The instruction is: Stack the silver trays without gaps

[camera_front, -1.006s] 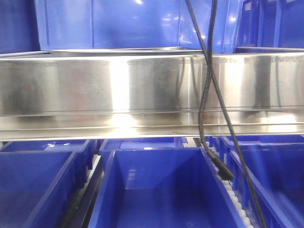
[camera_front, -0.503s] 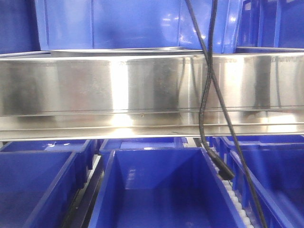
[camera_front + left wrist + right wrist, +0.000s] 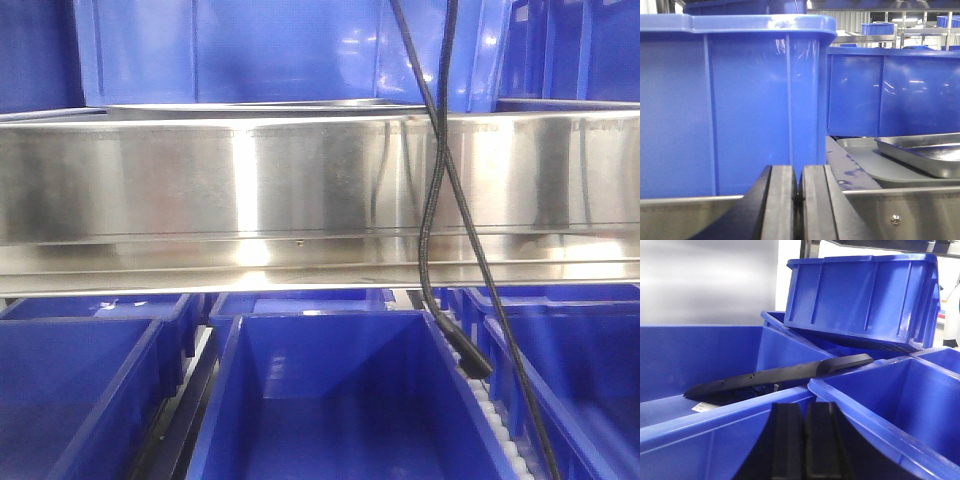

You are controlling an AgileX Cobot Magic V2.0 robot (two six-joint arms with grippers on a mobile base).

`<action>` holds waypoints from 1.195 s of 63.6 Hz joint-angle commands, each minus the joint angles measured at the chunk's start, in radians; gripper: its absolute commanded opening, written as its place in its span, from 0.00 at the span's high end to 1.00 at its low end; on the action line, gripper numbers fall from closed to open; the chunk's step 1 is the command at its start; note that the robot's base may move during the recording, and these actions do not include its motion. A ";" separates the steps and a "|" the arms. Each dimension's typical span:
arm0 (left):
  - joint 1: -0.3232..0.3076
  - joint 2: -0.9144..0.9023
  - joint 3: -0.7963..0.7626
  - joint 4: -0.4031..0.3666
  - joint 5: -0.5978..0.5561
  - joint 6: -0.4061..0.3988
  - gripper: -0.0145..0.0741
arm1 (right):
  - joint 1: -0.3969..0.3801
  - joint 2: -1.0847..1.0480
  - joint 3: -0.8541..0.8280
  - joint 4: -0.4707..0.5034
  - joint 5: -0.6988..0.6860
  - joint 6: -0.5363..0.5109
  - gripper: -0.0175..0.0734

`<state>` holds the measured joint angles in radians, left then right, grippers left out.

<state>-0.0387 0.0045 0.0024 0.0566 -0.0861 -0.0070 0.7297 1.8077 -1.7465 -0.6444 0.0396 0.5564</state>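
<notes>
Left gripper (image 3: 798,200) pressed together, level, facing a blue bin; right gripper (image 3: 803,440) likewise closed.

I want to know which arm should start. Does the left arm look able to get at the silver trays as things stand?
Probably yes: the silver trays lie open just beyond the steel rail, right of the shut left gripper; it would need to clear that rail first.

Mirror-glossy steel silver trays (image 3: 925,155), brushed-metal rail (image 3: 200,190), smooth glossy plastic bins (image 3: 735,105).

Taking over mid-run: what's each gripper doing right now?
Left gripper: closed, holding nothing, silver tray untouched.
Right gripper: closed, holding nothing, over a blue bin.
</notes>
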 commanded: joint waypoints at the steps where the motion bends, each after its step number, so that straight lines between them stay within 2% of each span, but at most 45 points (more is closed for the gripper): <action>1: -0.003 -0.004 -0.002 -0.031 0.011 0.007 0.83 | 0.001 -0.014 -0.007 -0.008 -0.026 -0.007 0.89; 12: -0.003 -0.004 -0.002 -0.034 0.052 0.007 0.83 | 0.001 -0.014 -0.007 -0.008 -0.026 -0.007 0.89; 27: -0.003 -0.004 -0.002 -0.034 -0.019 0.007 0.83 | 0.001 -0.014 -0.007 -0.008 -0.026 -0.007 0.89; 76: -0.003 -0.004 -0.002 -0.034 -0.019 0.007 0.83 | 0.001 -0.014 -0.007 -0.008 -0.033 -0.007 0.89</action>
<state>-0.0387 0.0045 0.0024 0.0284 -0.0872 0.0000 0.7297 1.8077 -1.7465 -0.6444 0.0377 0.5564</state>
